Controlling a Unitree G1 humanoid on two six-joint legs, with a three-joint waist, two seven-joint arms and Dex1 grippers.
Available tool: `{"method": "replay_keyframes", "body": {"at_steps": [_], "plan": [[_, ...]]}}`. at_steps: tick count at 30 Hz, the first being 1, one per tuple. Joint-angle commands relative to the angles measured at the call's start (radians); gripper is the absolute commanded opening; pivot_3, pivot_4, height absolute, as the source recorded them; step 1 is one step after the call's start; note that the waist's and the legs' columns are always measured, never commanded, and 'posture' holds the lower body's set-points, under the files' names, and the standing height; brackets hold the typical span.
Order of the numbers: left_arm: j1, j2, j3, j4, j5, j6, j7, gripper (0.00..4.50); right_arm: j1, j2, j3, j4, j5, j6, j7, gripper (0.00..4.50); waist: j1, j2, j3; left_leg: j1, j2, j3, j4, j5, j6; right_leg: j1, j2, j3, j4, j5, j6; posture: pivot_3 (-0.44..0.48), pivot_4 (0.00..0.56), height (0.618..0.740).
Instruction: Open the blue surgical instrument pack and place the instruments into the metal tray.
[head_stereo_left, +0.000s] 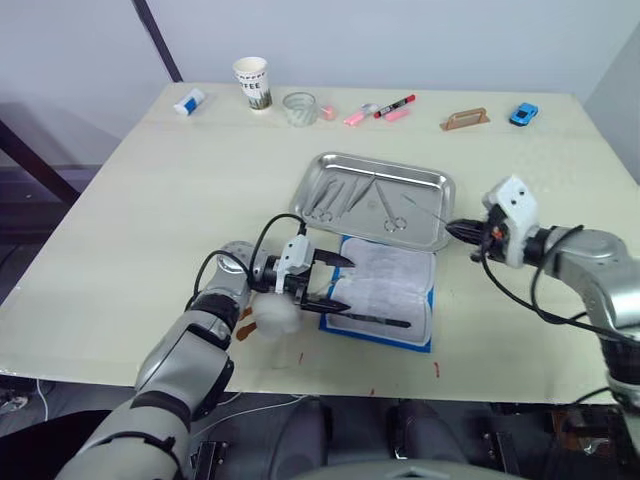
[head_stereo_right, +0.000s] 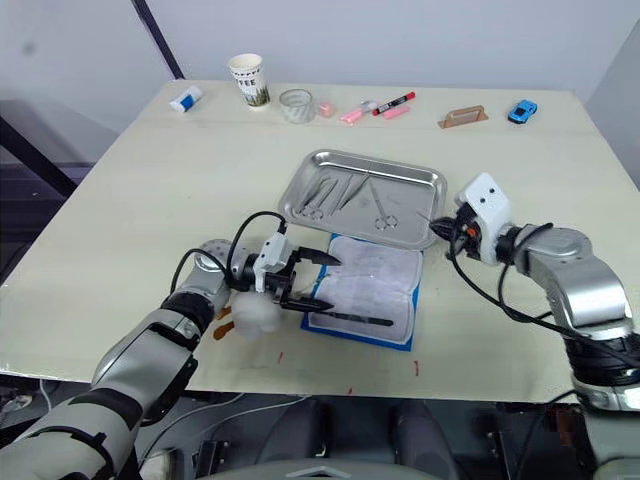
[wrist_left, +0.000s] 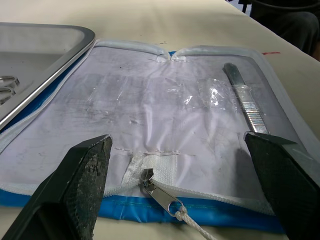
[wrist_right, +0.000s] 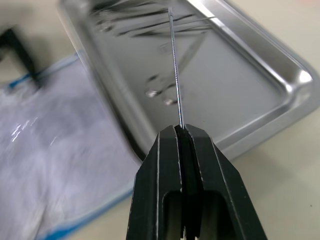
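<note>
A pale wooden tabletop (head_stereo_left: 150, 220) set against a plain light wall carries the metal tray (head_stereo_left: 440, 205) near its middle, with the blue surgical instrument pack (head_stereo_left: 385, 285) lying unzipped, pale lining up, just beside the tray's near rim, one slim handle (wrist_left: 245, 102) left on the lining. The left claw (head_stereo_left: 335, 282) hovers at the pack's edge with its fingers spread wide, while the right claw (head_stereo_left: 452, 231) is pinched shut on a thin silver instrument (wrist_right: 173, 65) reaching over the tray, where several instruments (head_stereo_left: 345, 195) already lie. Along the far edge stand a paper cup (head_stereo_left: 252, 82), a glass (head_stereo_left: 299, 107), a red-capped marker (head_stereo_left: 395, 105) and a small blue toy car (head_stereo_left: 523, 113).
</note>
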Motion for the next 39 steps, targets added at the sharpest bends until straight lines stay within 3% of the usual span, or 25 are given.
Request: {"method": "replay_keyframes", "body": {"at_steps": [1, 6, 13, 19, 33, 34, 35, 39], "plan": [[0.028, -0.001, -0.025, 0.028, 0.034, -0.002, -0.036, 4.50, -0.080, 0.075, 0.021, -0.012, -0.023, 0.110, -0.130, 0.03, -0.001, 0.000, 0.000, 0.000, 0.000, 0.000, 0.000, 0.000, 0.000, 0.000, 0.000, 0.000, 0.000, 0.000, 0.000, 0.000, 0.150, 0.725], [0.027, 0.000, -0.024, 0.028, 0.035, -0.002, -0.036, 4.50, -0.189, 0.230, 0.052, 0.105, -0.104, 0.180, -0.326, 0.03, -0.004, 0.001, 0.000, 0.000, 0.000, 0.000, 0.000, 0.000, 0.000, 0.000, 0.000, 0.001, 0.001, 0.000, 0.000, 0.000, 0.150, 0.725], [0.023, -0.001, -0.022, 0.033, 0.038, -0.001, -0.036, 4.50, -0.278, 0.351, 0.063, 0.264, -0.157, 0.178, -0.439, 0.03, -0.002, 0.001, 0.000, -0.001, 0.000, 0.000, 0.000, 0.000, 0.000, -0.001, 0.000, 0.000, 0.001, 0.000, 0.000, 0.000, 0.150, 0.725], [0.025, -0.002, -0.022, 0.031, 0.037, -0.003, -0.036, 4.50, -0.320, 0.394, 0.069, 0.382, -0.189, 0.127, -0.467, 0.03, -0.003, 0.001, 0.000, 0.000, 0.000, 0.000, 0.000, 0.000, 0.000, -0.001, 0.000, 0.000, 0.001, 0.000, 0.000, 0.000, 0.150, 0.725], [0.036, 0.003, -0.028, 0.021, 0.033, -0.002, -0.036, 4.50, -0.334, 0.446, 0.059, 0.482, -0.195, 0.041, -0.449, 0.03, -0.005, 0.001, 0.000, -0.001, 0.000, 0.000, 0.000, 0.000, 0.000, -0.001, 0.000, 0.000, 0.001, 0.000, 0.000, 0.000, 0.150, 0.725], [0.037, 0.003, -0.028, 0.019, 0.032, -0.002, -0.036, 4.50, -0.333, 0.444, 0.062, 0.482, -0.199, 0.035, -0.448, 0.67, -0.005, 0.001, 0.000, 0.000, 0.000, 0.000, 0.000, 0.000, 0.000, -0.001, 0.000, 0.000, 0.001, 0.000, 0.000, 0.000, 0.150, 0.725], [0.037, 0.003, -0.028, 0.019, 0.032, -0.001, -0.036, 4.50, -0.332, 0.442, 0.065, 0.482, -0.203, 0.030, -0.446, 0.84, -0.005, 0.001, 0.000, 0.000, 0.000, 0.000, 0.000, 0.000, 0.000, -0.001, 0.000, 0.000, 0.001, 0.000, 0.000, 0.000, 0.150, 0.725], [0.039, 0.004, -0.029, 0.018, 0.032, -0.001, -0.036, 4.50, -0.329, 0.434, 0.072, 0.463, -0.208, 0.021, -0.436, 2.55, -0.005, 0.001, 0.000, -0.001, 0.000, 0.000, 0.000, 0.000, 0.000, -0.001, 0.000, 0.000, 0.001, 0.000, 0.000, 0.000, 0.150, 0.725]]}}
